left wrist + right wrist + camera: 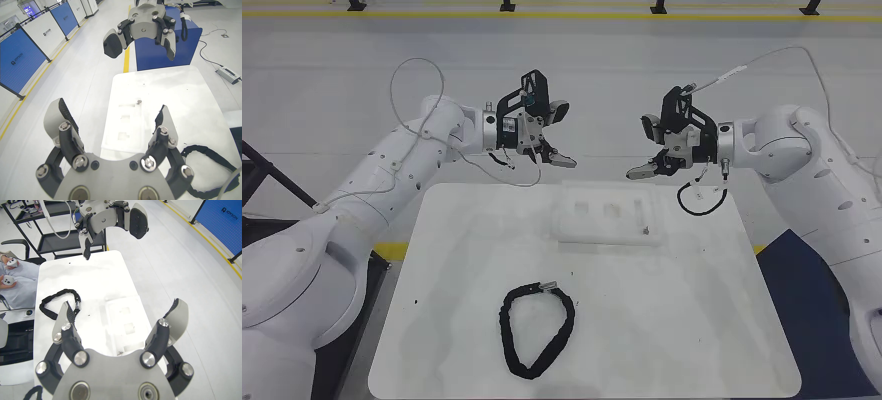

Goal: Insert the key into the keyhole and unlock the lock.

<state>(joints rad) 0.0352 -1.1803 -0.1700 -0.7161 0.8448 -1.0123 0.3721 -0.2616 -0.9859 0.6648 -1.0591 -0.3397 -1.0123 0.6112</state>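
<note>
**A:** ok so where's the key [139, 101] at? Can it even be made out?

**B:** Yep. A tiny metal speck is seen lying on the white foam tray [572, 230], right at the tray's short end nearest the right gripper [642, 150]. It's sat on the tray's top face next to the last of the three cut-out recesses, and it's well below both sets of fingers.

**A:** and the lock?

**B:** The lock [506, 335] is a chain in a black fabric sleeve, curled into a loop. It's laid flat on the surface [692, 330], well apart from the tray, off the tray's long side that faces the robot. The metal end pieces are turned toward the tray. Whether they're latched together can't be told from what's shown.

**A:** what about the grippers?

**B:** Both are held up in the air above the tray, one toward each short end. The left gripper [563, 134] is hung over the end opposite the key, with its fingers spread wide apart. The right gripper is hung over the key end, and its fingers are spread wide apart too. The two are pointed at each other across the tray, and the lock is well away from either one.
</note>
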